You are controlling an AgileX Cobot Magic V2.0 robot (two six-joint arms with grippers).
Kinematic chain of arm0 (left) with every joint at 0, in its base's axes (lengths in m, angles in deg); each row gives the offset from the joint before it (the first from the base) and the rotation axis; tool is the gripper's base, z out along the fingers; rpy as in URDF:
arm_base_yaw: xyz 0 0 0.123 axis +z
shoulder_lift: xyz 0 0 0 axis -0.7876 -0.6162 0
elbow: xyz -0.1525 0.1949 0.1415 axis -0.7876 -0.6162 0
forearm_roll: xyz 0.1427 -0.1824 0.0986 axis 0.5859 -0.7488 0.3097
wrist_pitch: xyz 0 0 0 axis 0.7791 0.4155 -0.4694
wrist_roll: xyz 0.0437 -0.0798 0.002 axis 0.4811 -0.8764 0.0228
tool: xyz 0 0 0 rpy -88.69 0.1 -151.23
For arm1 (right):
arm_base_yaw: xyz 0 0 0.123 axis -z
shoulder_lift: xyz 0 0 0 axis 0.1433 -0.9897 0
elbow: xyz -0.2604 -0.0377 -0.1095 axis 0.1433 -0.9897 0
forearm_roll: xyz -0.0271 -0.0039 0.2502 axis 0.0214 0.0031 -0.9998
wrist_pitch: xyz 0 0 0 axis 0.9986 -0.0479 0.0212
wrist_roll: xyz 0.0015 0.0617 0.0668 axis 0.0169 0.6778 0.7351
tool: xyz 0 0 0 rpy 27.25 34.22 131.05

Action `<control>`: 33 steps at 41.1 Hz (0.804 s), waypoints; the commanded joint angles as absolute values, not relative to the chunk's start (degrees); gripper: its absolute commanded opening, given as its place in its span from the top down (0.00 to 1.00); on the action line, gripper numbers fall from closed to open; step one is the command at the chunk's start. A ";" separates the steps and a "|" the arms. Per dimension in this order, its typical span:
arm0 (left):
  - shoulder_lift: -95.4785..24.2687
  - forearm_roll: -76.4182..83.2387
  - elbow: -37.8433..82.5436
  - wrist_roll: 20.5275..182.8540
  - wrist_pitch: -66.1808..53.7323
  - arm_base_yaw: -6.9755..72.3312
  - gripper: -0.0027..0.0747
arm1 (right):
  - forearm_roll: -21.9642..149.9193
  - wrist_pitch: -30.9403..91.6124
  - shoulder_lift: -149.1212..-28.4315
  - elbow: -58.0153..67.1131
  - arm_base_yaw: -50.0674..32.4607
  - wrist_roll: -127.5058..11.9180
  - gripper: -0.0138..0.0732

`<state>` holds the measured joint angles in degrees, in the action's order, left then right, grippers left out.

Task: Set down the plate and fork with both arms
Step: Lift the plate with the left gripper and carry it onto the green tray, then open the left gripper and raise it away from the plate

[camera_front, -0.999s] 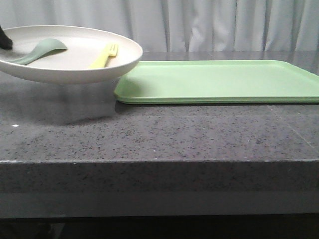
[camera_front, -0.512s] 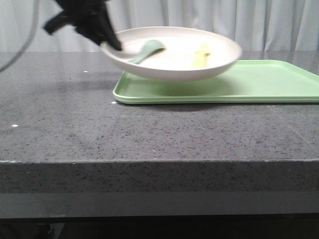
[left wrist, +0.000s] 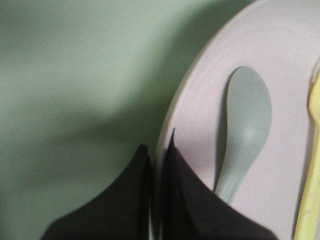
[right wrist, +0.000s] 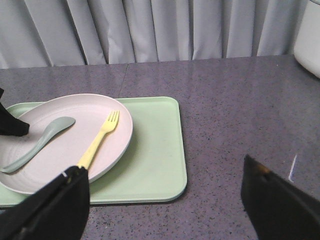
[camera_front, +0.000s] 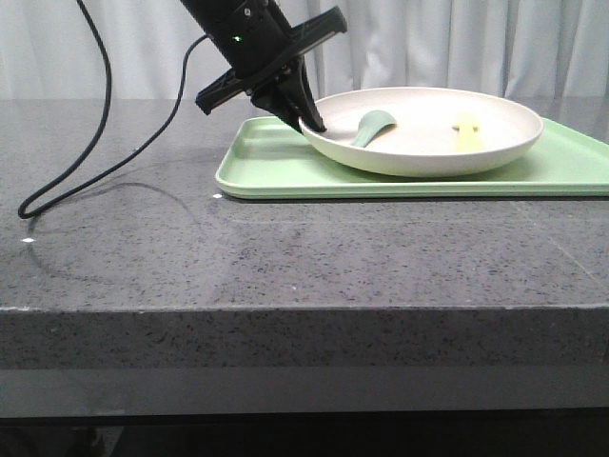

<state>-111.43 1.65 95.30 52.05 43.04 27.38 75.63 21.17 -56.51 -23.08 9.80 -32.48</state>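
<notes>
- Since a moment ago the plate [camera_front: 423, 133] has travelled rightward from above the bare counter and now sits low over the green tray [camera_front: 276, 171], with the left gripper [camera_front: 309, 122] come into full view at its rim.
- Dark speckled stone makes up the countertop [camera_front: 285, 257], pale grey curtains [camera_front: 457, 43] hang behind it, and a black cable [camera_front: 105, 133] loops down onto the stone at 9 o'clock of the tray.
- From the front, the left gripper pinches the plate's rim at 9 o'clock; whether the plate's base touches the tray I cannot tell.
- A sage-green spoon [camera_front: 373, 127] lies in the plate near the pinched edge; the pale yellow fork [camera_front: 466, 133] lies toward 3 o'clock, only a blurred sliver from this angle.
- Left wrist view alone shows the grip closely: two black fingers [left wrist: 185, 200] pressed together on the cream rim, one outside, one inside, beside the spoon's bowl.
- Right wrist view alone shows the fork whole, tines pointing toward the curtains, handle reaching the plate's near edge.
- That view also shows the right gripper [right wrist: 165, 210] spread wide, holding nothing, well back from the tray, and a white object [right wrist: 307, 35] at the counter's far corner.
</notes>
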 commanded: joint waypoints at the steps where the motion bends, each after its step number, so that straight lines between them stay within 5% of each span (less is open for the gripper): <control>1: -107.23 -1.12 97.64 50.94 40.21 26.56 0.93 | 75.68 25.47 -57.21 -20.98 10.03 -32.56 0.11; 10: -107.23 -1.23 97.64 51.47 40.88 26.56 0.60 | 75.68 25.47 -57.21 -20.98 10.03 -32.56 0.11; 16: -106.51 -1.10 99.26 55.02 45.68 26.81 0.49 | 75.68 25.47 -57.21 -20.98 10.03 -32.56 0.11; 27: -104.93 1.90 108.60 56.12 53.80 27.72 0.51 | 75.68 25.47 -57.21 -20.98 10.03 -32.56 0.11; 33: -102.20 2.13 108.77 57.11 53.80 27.33 0.74 | 75.68 25.47 -57.21 -20.98 10.03 -32.56 0.11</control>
<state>-107.89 3.59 106.82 55.99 52.56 27.36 75.63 21.17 -56.51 -23.08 9.80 -32.48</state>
